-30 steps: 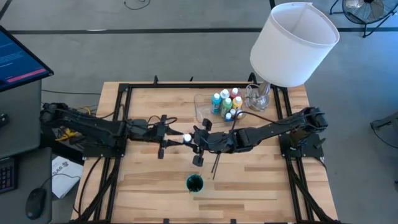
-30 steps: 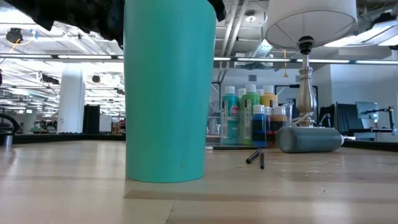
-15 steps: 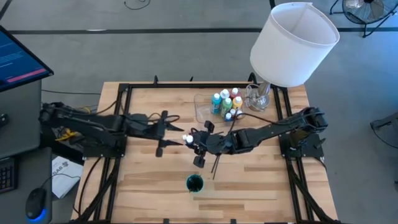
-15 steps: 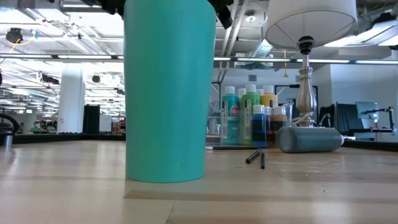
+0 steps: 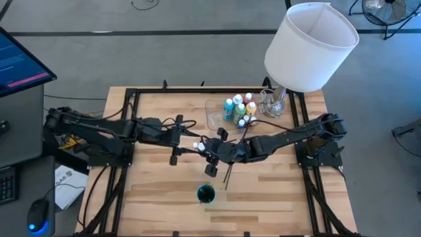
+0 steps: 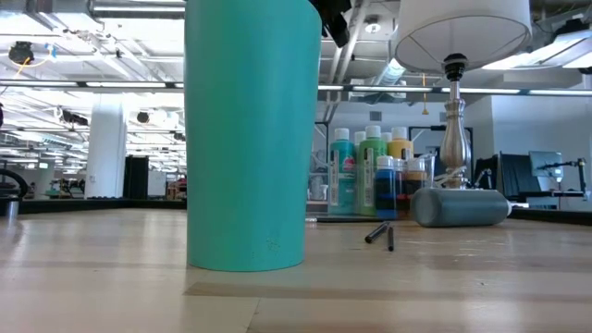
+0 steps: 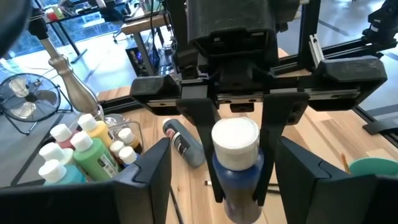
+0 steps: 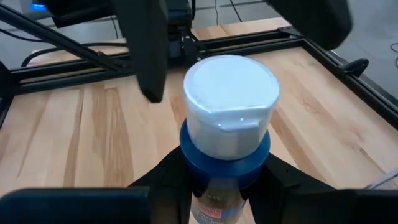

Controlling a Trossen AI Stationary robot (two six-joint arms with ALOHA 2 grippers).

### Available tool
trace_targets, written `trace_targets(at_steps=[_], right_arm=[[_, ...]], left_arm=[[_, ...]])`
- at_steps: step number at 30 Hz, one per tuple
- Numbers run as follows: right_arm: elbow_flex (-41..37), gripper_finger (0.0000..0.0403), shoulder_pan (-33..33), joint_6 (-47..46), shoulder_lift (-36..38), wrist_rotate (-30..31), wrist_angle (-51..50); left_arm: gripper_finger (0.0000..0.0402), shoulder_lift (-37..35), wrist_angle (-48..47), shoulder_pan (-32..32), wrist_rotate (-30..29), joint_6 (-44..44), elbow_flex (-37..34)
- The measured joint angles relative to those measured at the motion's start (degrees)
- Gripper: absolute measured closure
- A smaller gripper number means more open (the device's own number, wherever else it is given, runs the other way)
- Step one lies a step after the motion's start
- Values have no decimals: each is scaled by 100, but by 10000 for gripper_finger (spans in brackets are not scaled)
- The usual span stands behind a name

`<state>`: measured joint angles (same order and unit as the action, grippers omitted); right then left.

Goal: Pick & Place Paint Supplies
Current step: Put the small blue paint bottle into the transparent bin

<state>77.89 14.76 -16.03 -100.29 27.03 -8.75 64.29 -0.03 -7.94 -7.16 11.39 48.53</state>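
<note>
A tall teal cylindrical cup (image 6: 245,134) is standing nearest the front edge of the light wooden table (image 5: 158,197), open end up in the high view (image 5: 206,193). Just behind it two thin dark-handled brushes (image 6: 380,234) are lying flat on the wood, close together (image 5: 229,174).

Over the middle of the table the right gripper (image 5: 212,150) is gripping a small blue paint bottle with a white flip cap (image 8: 229,127), its two dark fingers (image 8: 168,174) pressing the bottle's sides just under the cap. The bottle is being held clear of the table, cap pointing toward the left arm; its white cap is showing in the high view (image 5: 197,146) and its blue body in the left wrist view (image 7: 236,171).

The left gripper (image 5: 179,140) is sitting just beside that cap, its fingers (image 7: 152,171) spread wide to either side of the bottle without touching it.

Farther back, a grey tube with a white cap (image 7: 185,144) is lying on its side on the table (image 6: 460,206). Behind it a clear plastic tray (image 5: 214,113) is holding a cluster of white-capped paint bottles standing upright: teal (image 6: 342,174), green (image 6: 373,171), yellow (image 6: 400,148) and a shorter blue one (image 6: 386,190), with a pink one (image 5: 250,108) showing from above.

Just beside the tray a silver lamp stem (image 6: 452,139) is rising to a big white lampshade (image 5: 311,46) over the table's far right corner.
</note>
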Motion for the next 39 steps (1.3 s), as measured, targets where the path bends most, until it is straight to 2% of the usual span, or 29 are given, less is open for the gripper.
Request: trace_targets(at_steps=[14,21,26,39], right_arm=[[2,295,-72,-13,-35,7,26],[2,295,-69,-11,-35,6,13],[2,295,-52,-11,-35,7,7],[2,295,-55,9,-35,7,-31]], left_arm=[[234,326,84,0,-2,-126,-2],[242,330,192,11,11,-280,-2],[251,330,197,11,291,-437,-2],[262,330,199,11,299,-551,-3]])
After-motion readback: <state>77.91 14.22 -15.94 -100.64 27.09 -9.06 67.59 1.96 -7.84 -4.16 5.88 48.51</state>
